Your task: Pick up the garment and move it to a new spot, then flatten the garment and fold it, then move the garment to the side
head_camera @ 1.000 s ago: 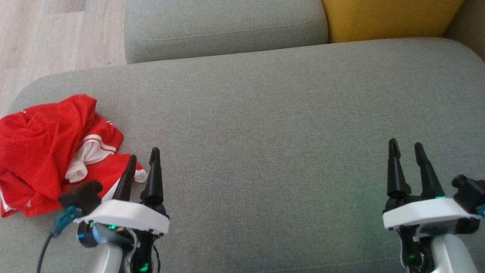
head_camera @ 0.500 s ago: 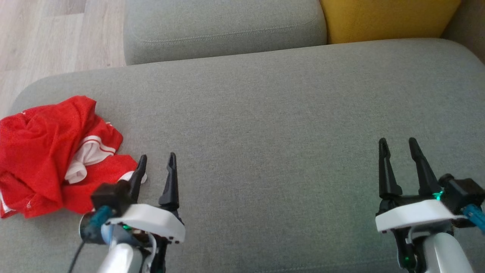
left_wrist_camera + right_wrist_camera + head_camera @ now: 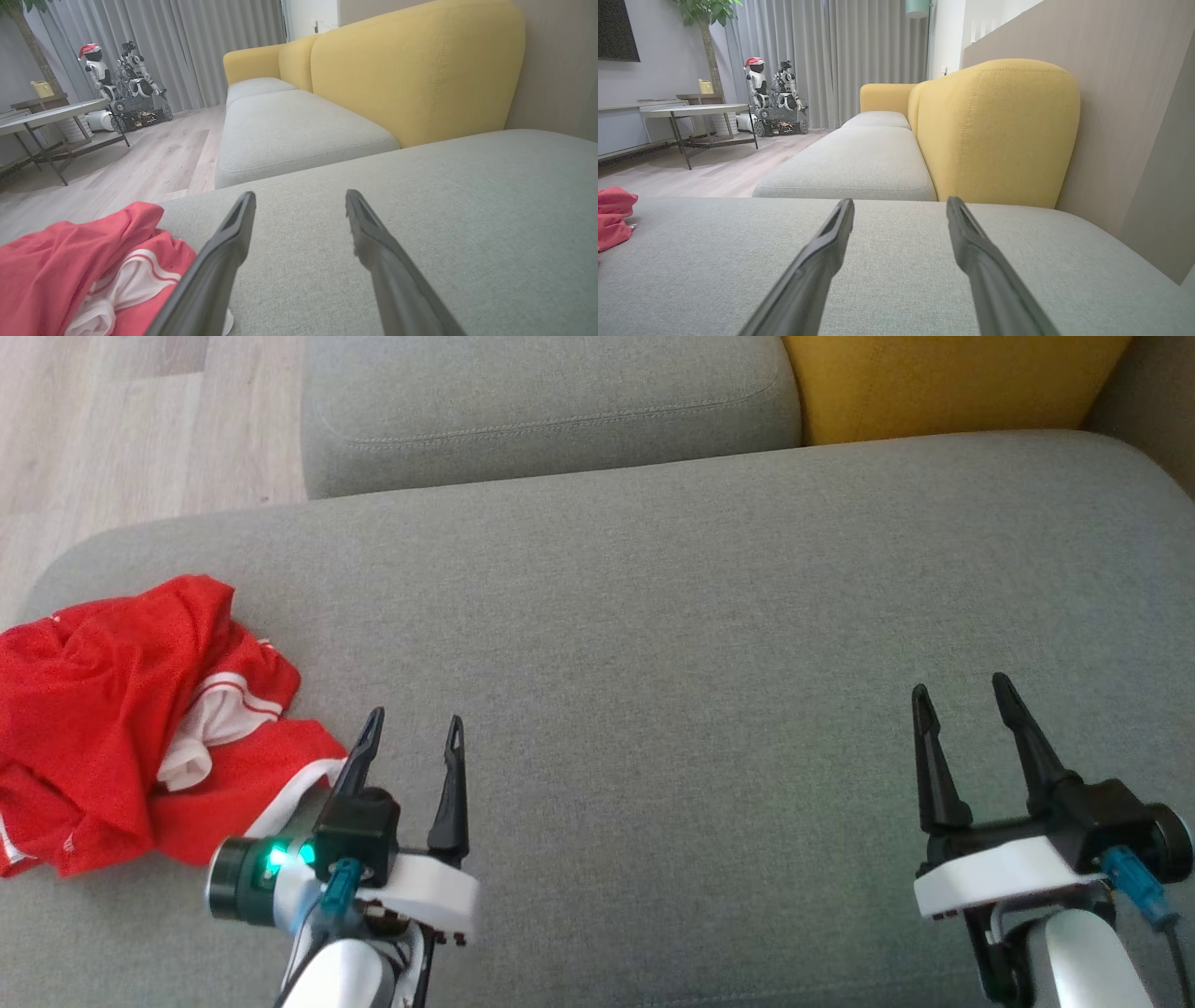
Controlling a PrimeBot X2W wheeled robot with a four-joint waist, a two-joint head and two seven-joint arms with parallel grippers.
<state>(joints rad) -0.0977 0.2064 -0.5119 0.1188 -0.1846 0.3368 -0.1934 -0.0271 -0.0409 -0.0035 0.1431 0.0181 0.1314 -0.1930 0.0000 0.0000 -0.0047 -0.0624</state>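
Pickup pending: left claw (image 3: 414,719) and right claw (image 3: 960,686) spread empty; left must reach the garment (image 3: 93,709), possibly a jersey, at seat's (image 3: 700,616) left edge.

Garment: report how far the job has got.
Done: nothing yet. The garment lies crumpled at the left end of the cushion. In hand: the left gripper, jaws open, is at its edge and holds nothing. The right gripper, also open, hangs far off. Left: pick up, move, flatten, fold, set aside.
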